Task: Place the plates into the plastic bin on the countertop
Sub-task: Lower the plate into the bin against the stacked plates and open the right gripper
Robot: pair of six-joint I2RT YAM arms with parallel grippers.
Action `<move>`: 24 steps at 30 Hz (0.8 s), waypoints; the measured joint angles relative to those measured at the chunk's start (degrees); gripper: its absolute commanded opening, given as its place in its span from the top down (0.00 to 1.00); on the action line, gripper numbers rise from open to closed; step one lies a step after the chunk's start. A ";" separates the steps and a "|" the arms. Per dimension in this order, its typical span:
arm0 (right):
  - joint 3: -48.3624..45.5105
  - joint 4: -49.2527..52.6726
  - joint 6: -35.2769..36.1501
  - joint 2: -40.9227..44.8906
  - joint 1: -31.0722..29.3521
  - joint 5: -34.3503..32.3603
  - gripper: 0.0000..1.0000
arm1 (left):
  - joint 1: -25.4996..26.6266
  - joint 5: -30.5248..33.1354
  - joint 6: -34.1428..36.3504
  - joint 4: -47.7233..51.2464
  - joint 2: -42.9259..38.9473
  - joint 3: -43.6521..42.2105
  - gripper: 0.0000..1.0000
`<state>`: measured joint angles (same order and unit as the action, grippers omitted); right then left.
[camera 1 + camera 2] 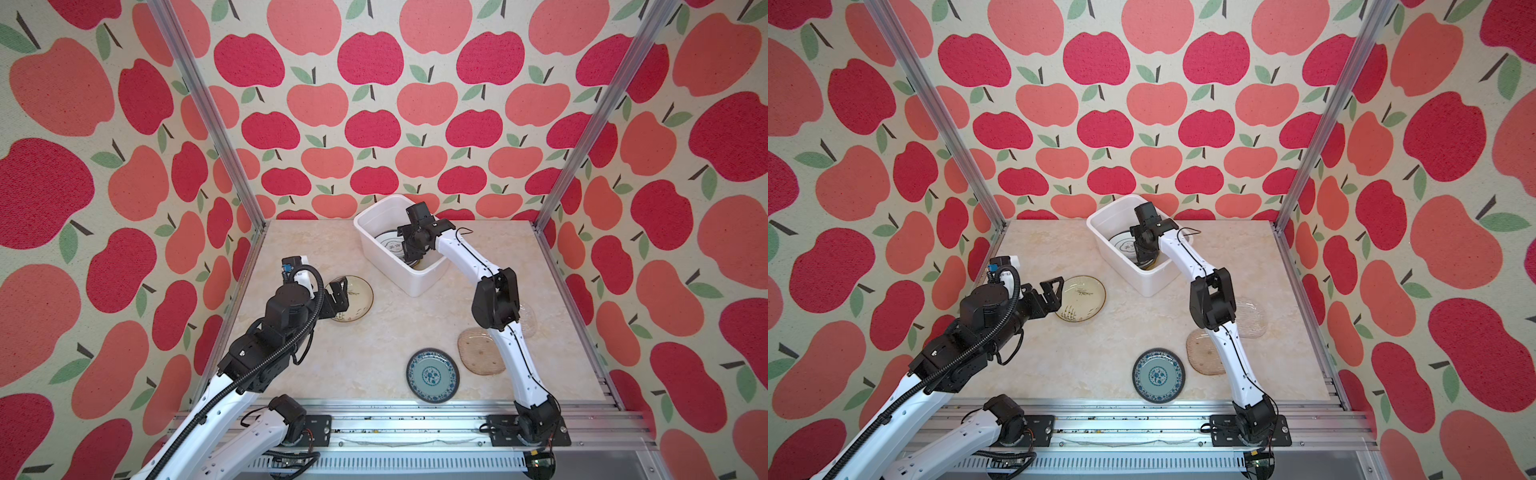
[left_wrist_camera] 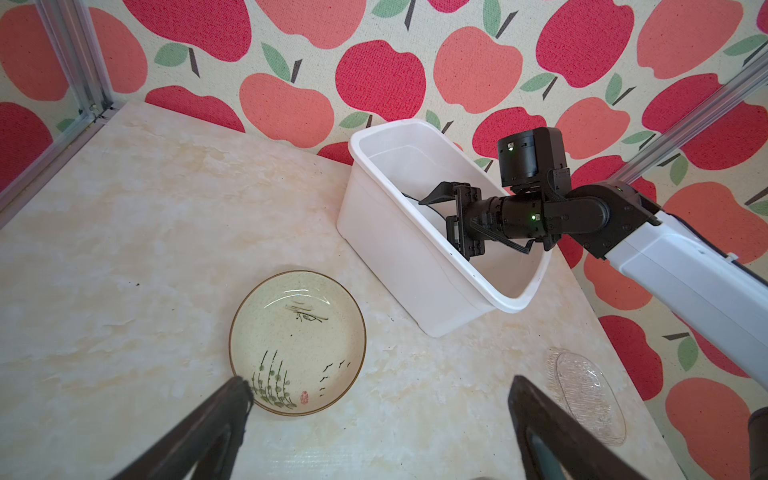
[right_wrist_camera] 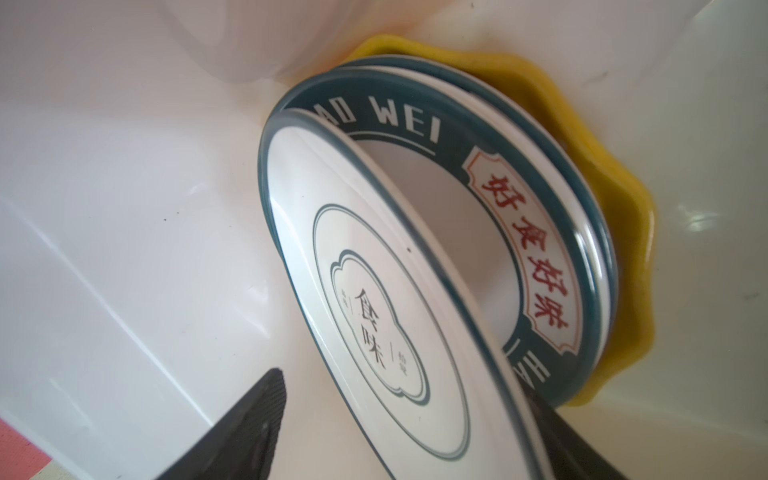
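Reaching into the glossy plastic bin (image 1: 419, 286), right gripper (image 3: 407, 390) straddles a tilted white plate (image 3: 374, 311), jaws spread; left gripper (image 2: 380, 386) gapes beside a speckled cream plate (image 2: 297, 343).

White bin (image 1: 419, 282) with lettered plates (image 3: 374, 311) inside; cream plate (image 2: 297, 343), blue plate (image 1: 432, 375), beige plate (image 1: 478, 353), glass plate (image 2: 590, 395) on countertop (image 1: 374, 353).

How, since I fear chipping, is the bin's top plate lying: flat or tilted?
Tilted: the white plate leans steeply over the stacked plates in the plastic bin.
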<state>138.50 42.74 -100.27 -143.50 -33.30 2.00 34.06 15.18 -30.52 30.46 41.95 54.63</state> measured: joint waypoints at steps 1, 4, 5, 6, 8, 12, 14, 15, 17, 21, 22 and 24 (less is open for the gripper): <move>0.24 0.61 0.63 0.00 -0.02 0.00 0.16 | 0.00 0.00 0.02 0.00 0.09 0.00 0.01; 1.33 3.13 3.04 0.00 -0.07 -0.48 0.15 | 0.00 -0.09 0.02 0.00 0.15 0.00 0.01; 1.88 4.13 4.07 0.00 -0.07 -0.81 0.15 | -0.11 -0.11 0.00 0.00 0.13 0.00 0.01; 2.25 4.74 4.85 0.00 -0.13 -1.09 0.15 | -0.11 -0.11 0.00 0.00 0.13 0.00 0.01; 2.84 5.86 6.78 0.00 -0.33 -1.97 0.14 | -0.17 -0.13 0.00 0.00 0.13 0.00 0.01; 2.93 7.72 10.19 0.00 -0.50 -3.56 0.13 | -0.20 -0.13 0.00 0.00 0.09 0.00 0.01; 2.93 8.87 11.61 0.00 -0.59 -4.15 0.13 | -0.20 -0.13 0.00 0.02 0.04 0.00 0.01; 2.93 9.25 12.09 0.00 -0.61 -4.39 0.13 | -0.20 -0.13 0.00 0.00 0.04 0.00 0.01; 2.93 9.94 13.22 0.00 -0.68 -4.94 0.13 | -0.20 -0.13 0.00 0.00 0.04 0.00 0.01; 2.93 10.40 15.41 0.00 -0.83 -5.79 0.13 | -0.20 -0.13 0.00 0.02 0.02 0.00 0.01; 2.93 10.40 16.04 0.00 -0.83 -5.95 0.14 | -0.20 -0.13 0.00 0.02 -0.02 0.00 0.01; 2.93 10.25 17.05 0.00 -0.83 -6.01 0.14 | -0.20 -0.13 0.00 0.02 -0.15 0.00 0.01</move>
<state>141.43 52.99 -83.22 -143.50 -34.13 -4.01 33.87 15.05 -30.52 30.48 41.80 54.63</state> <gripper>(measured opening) 0.866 0.992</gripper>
